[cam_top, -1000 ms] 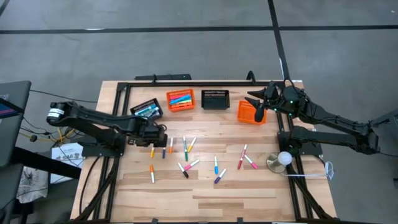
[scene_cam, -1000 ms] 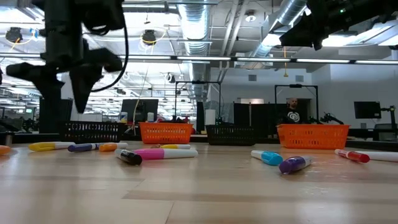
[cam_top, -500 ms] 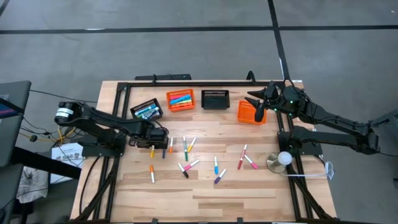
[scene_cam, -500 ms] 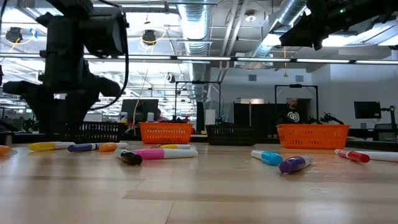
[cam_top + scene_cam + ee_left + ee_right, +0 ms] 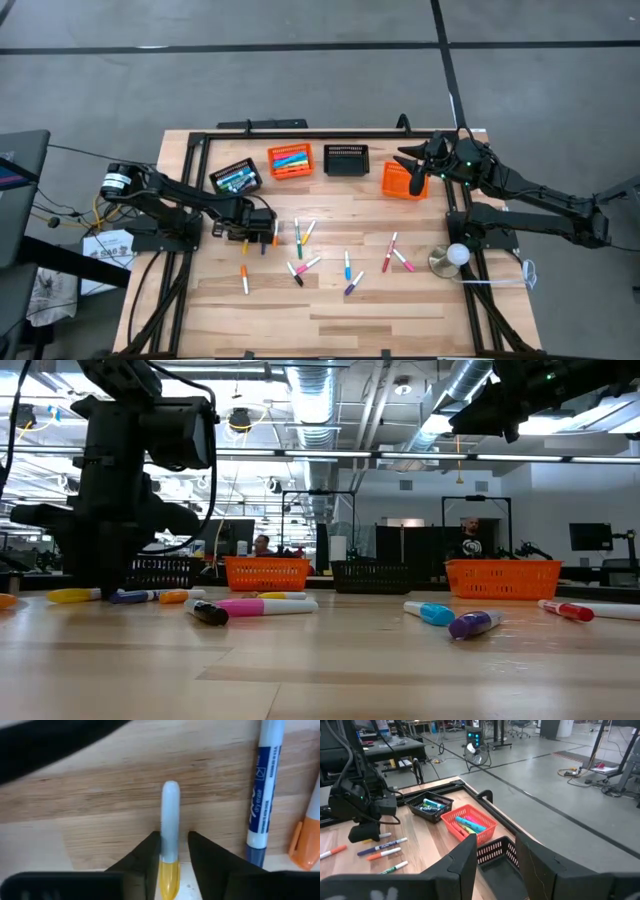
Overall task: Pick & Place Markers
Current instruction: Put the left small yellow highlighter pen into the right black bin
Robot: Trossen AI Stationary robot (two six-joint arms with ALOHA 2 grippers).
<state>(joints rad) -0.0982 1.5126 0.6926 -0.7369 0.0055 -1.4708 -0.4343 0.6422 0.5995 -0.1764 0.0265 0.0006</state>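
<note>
My left gripper (image 5: 247, 232) is down at the table on its left side, open. Its fingers stand on either side of a yellow-capped marker with a white body (image 5: 170, 820), at the cap end. The marker lies flat on the wood and points away from the wrist. A blue marker (image 5: 262, 795) and an orange one (image 5: 306, 845) lie beside it. Several more markers (image 5: 300, 245) are scattered over the middle of the table. My right gripper (image 5: 415, 168) hangs open and empty above the right orange basket (image 5: 402, 182). In the low view the left gripper (image 5: 100, 588) reaches the table top.
Along the far side stand a black basket with blue and green markers (image 5: 235, 178), an orange basket with markers (image 5: 290, 160), a second black basket (image 5: 346, 160) and the right orange basket. A round base with a white ball (image 5: 452, 257) sits near the right edge. A person shows beyond the table (image 5: 470, 540).
My left gripper has come down from above the table to the table top and shifted a little toward the near edge, ending astride the yellow-capped marker. The markers have not moved.
</note>
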